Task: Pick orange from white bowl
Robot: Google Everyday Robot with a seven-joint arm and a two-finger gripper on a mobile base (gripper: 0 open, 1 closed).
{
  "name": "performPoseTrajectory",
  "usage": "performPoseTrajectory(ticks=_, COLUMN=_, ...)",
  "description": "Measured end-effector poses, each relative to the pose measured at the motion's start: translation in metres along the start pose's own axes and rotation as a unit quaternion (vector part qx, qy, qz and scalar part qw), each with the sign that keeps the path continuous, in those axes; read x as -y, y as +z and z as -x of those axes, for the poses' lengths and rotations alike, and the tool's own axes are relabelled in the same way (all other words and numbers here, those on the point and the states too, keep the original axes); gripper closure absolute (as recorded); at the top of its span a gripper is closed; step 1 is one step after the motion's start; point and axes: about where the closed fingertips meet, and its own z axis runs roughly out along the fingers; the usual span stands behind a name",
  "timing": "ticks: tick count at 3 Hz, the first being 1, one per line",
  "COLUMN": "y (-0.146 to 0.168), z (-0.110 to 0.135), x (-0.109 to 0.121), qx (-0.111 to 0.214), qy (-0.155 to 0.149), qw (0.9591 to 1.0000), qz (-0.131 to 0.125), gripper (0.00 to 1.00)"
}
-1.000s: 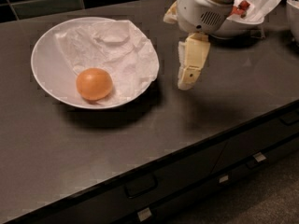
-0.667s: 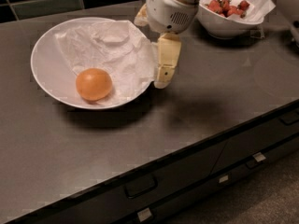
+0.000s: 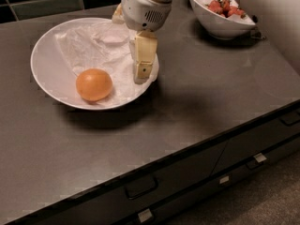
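The orange (image 3: 94, 84) lies in the front part of the wide white bowl (image 3: 44, 74), on its crumpled white paper lining. My gripper (image 3: 142, 74) hangs over the bowl's right rim, to the right of the orange and apart from it. Its cream-coloured fingers point down toward the paper, and nothing shows between them. The white wrist housing sits above it at the top of the view.
A deeper white bowl (image 3: 213, 25) with red strawberries stands at the back right of the dark counter (image 3: 187, 107). The counter's front edge runs diagonally, with drawers and handles below it. My arm shows at the far right.
My gripper has moved left, from over the bare counter right of the bowl to over the bowl's right rim, closer to the orange. The orange has not moved.
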Motion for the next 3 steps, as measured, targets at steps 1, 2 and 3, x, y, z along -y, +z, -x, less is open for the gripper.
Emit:
performPoseTrajectory(ticks=1, y=0.01, z=0.009, x=0.007, qx=0.007, qy=-0.012, qw=0.9999, qz=0.004, gripper=0.0)
performPoseTrajectory(ticks=2, y=0.03, z=0.028, x=0.019, qx=0.018, qy=-0.036, qw=0.9989, qz=0.024, gripper=0.0)
performPoseTrajectory(ticks=3, y=0.053, z=0.041, x=0.03, qx=0.035, qy=-0.053, qw=0.9971, qz=0.041, gripper=0.14)
